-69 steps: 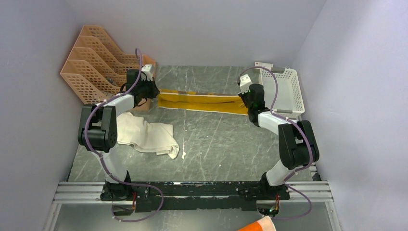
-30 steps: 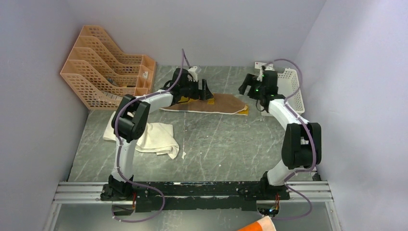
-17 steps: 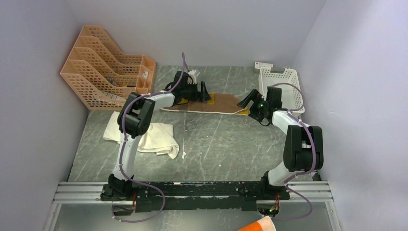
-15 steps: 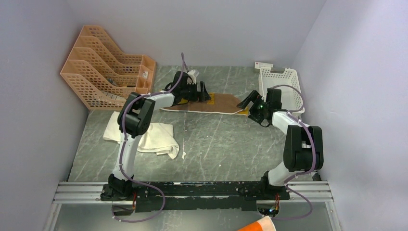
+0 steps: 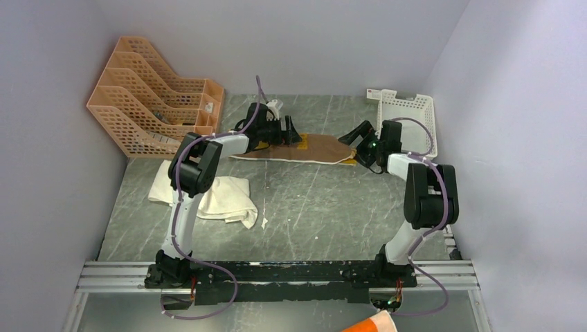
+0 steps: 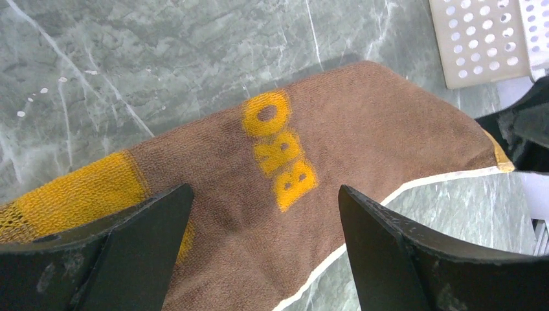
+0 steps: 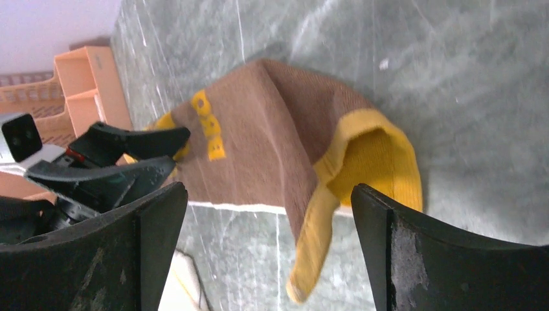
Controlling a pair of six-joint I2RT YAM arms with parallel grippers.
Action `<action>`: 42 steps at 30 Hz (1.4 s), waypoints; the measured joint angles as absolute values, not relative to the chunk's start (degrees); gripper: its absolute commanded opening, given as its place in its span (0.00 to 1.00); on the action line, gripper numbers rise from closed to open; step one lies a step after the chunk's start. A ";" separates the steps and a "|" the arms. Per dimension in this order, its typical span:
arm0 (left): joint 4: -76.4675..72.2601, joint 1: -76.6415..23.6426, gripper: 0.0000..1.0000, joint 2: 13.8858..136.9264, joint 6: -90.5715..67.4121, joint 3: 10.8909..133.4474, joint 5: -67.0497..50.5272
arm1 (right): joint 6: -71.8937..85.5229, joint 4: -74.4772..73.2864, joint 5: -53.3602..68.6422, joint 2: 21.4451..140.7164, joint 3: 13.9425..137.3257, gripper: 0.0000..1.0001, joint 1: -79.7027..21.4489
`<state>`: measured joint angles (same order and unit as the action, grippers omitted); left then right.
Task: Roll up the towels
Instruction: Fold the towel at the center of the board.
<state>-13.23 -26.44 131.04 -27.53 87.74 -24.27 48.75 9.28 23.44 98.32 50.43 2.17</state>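
Observation:
A brown towel with yellow lettering lies flat at the back middle of the table. Its right corner is turned over, yellow side up. My left gripper hovers over the towel's left part, open, with the brown cloth and the yellow letters below the empty gap. My right gripper is at the towel's right end, open and holding nothing; the yellow corner hangs between its fingers' line of sight. A crumpled cream towel lies at the left.
An orange file rack stands at the back left. A white perforated basket sits at the back right, just behind the right gripper. Purple walls close in the table on three sides. A metal rail runs along the near edge.
The right gripper came down from beside the basket to the towel's right end and opened wider. The left gripper stayed over the towel. Earlier both had held the towel stretched out.

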 measured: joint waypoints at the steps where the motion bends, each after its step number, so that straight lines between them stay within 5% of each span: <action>1: -13.47 -26.39 0.97 131.07 -27.59 87.68 -24.38 | 48.93 9.76 23.40 99.15 51.22 1.00 2.17; 14: -14.33 -26.02 0.97 131.44 -28.12 87.68 -25.54 | 47.33 4.43 19.79 107.92 62.61 1.00 1.52; 25: -14.39 -25.04 0.97 131.46 -28.12 87.50 -26.59 | 43.90 -3.42 11.97 97.60 60.62 1.00 -1.89; 42: -14.83 -24.05 0.97 131.44 -28.12 87.18 -27.42 | 47.46 0.30 13.50 105.06 58.98 1.00 -3.14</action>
